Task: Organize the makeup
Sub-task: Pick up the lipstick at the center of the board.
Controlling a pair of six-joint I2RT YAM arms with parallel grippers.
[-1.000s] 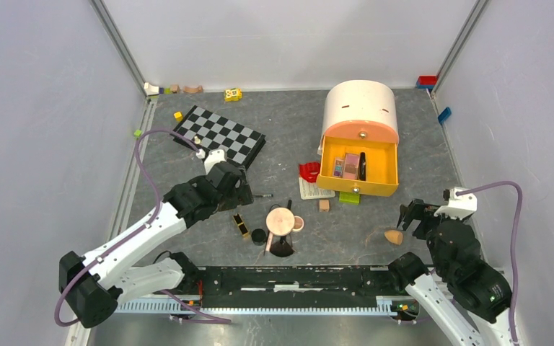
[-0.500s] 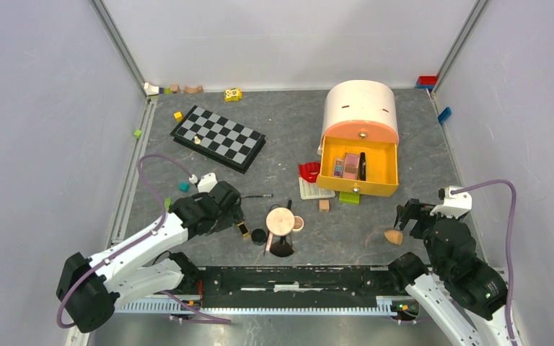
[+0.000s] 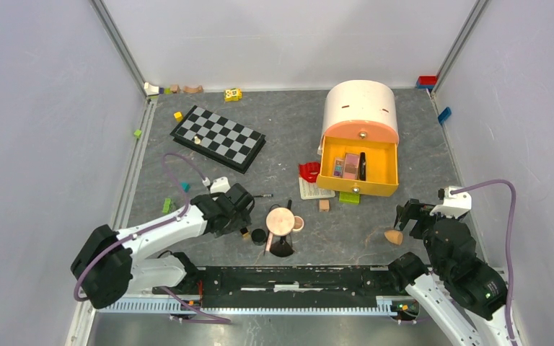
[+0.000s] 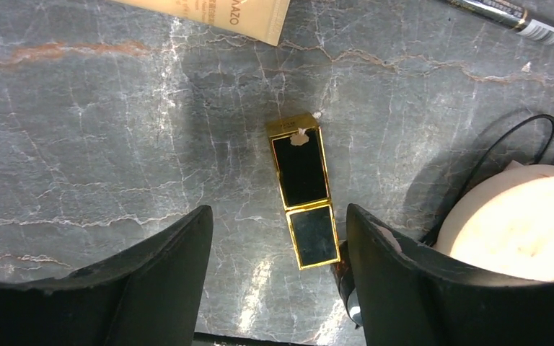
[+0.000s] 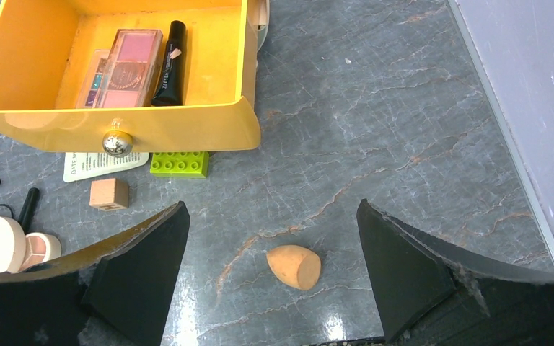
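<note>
A black-gold tube (image 4: pixel 304 191) lies flat on the grey table. My left gripper (image 4: pixel 278 231) hangs over its near end, open, one finger on each side; the tube sits closer to the right finger, which may be touching it. From above, this gripper (image 3: pixel 244 216) is just left of the round peach compact (image 3: pixel 280 220). My right gripper (image 5: pixel 273 238) is open above the orange teardrop sponge (image 5: pixel 295 267), touching nothing. The yellow drawer (image 5: pixel 180 130) holds a pink palette (image 5: pixel 131 68) and a black tube (image 5: pixel 171 63).
A chessboard (image 3: pixel 218 137) lies at the back left. The white domed cabinet (image 3: pixel 361 104) stands behind the drawer. A red curved piece (image 3: pixel 308 171), a green block (image 3: pixel 349 197), a wooden block (image 3: pixel 324 205) and a thin black pen (image 3: pixel 262 195) lie near the drawer's front.
My left arm has swung from beside the chessboard toward the near edge, down over the black-gold tube, and its jaws have narrowed. The right gripper has barely shifted.
</note>
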